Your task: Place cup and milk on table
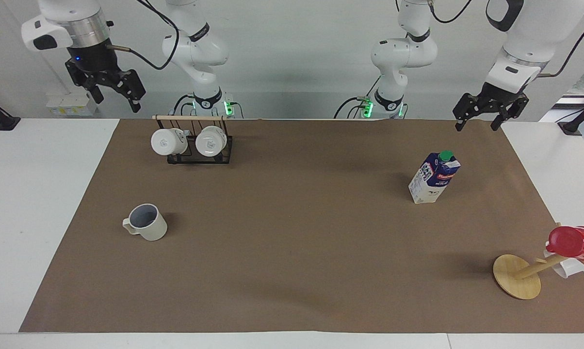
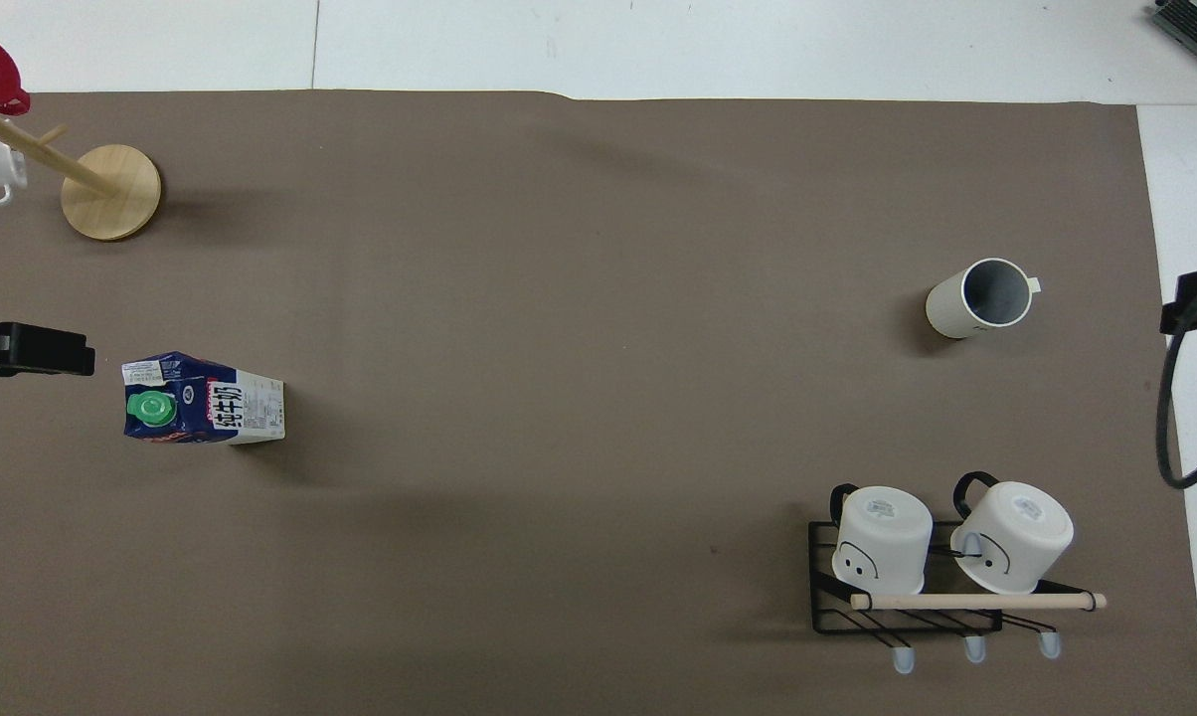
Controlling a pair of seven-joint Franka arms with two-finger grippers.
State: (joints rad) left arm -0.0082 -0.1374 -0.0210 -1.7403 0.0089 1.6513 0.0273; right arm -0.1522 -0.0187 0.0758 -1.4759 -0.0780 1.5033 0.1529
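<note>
The cup (image 1: 147, 222) stands upright on the table (image 1: 292, 271), at about 8 o'clock from the sheet's centre in the facing view, mouth up and handle toward the right arm's end; judged placed. The milk (image 1: 433, 177) stands upright at about 2 o'clock, well apart from the cup, green cap uppermost; also judged placed. Both sit free of any grip. The right gripper (image 1: 111, 89) hangs released, high over the table's corner at 10 o'clock, empty. The left gripper (image 1: 486, 114) hangs released at 2 o'clock, over the table's edge, empty, waiting. The carton's side panel carries bold black Chinese characters, apparently "纯牛奶"; its small print is illegible.
</note>
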